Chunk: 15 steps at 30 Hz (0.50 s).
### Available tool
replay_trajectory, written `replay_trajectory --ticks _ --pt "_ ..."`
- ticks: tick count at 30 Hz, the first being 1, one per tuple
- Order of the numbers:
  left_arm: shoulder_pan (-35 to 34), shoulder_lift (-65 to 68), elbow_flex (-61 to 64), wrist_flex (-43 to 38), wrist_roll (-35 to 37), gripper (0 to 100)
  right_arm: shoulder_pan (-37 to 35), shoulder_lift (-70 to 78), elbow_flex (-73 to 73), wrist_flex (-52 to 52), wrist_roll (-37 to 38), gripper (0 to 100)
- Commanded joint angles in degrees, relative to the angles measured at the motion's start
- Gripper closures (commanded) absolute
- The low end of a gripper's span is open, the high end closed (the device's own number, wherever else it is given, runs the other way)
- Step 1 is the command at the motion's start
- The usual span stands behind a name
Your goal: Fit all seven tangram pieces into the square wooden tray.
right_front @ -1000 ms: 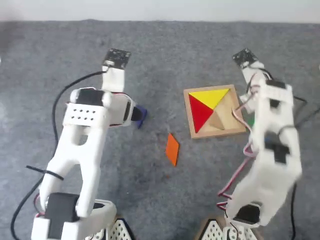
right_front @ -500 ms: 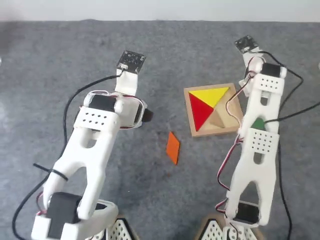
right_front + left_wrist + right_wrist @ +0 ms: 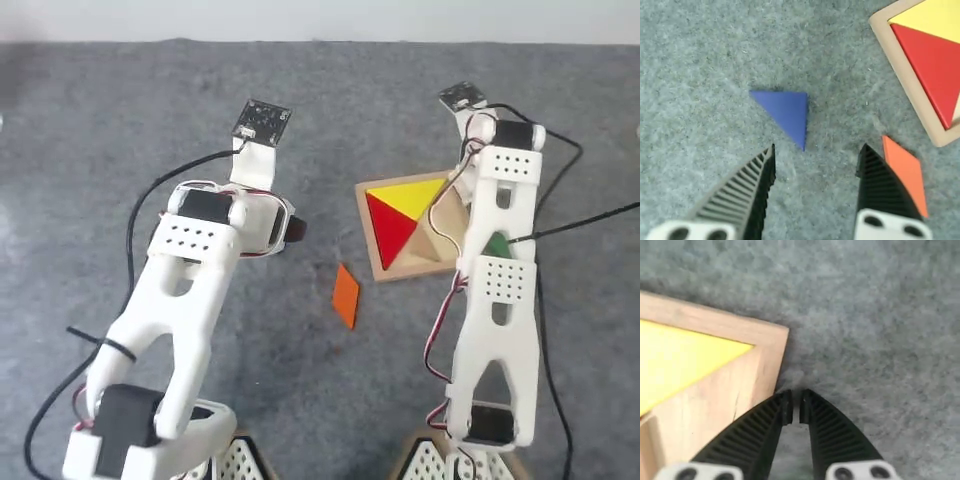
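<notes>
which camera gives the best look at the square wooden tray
The high view: the square wooden tray shows almost whole, holding the yellow triangle and the red triangle, with the right arm over one side. The left wrist view catches one corner, the right wrist view another corner.

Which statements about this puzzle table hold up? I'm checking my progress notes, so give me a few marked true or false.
1. The yellow triangle lies in the tray. True.
2. The orange piece lies in the tray. False: it lies on the carpet, outside the tray.
3. The left end effector grips the blue triangle. False: it is open, and the triangle lies untouched on the carpet ahead of it.
4. The right end effector is shut, beside a corner of the tray. True.
</notes>
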<state>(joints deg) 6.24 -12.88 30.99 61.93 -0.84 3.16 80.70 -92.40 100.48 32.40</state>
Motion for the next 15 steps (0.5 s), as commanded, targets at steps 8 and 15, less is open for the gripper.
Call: replay_trajectory --ticks 8,15 --pt "0.0 -2.4 -0.2 -0.9 0.4 74 -2.7 -19.1 27.8 2.6 -3.3 94.5" --pt "0.0 -2.4 -0.2 -0.9 0.4 74 -7.7 -36.0 49.3 2.1 -3.4 94.5"
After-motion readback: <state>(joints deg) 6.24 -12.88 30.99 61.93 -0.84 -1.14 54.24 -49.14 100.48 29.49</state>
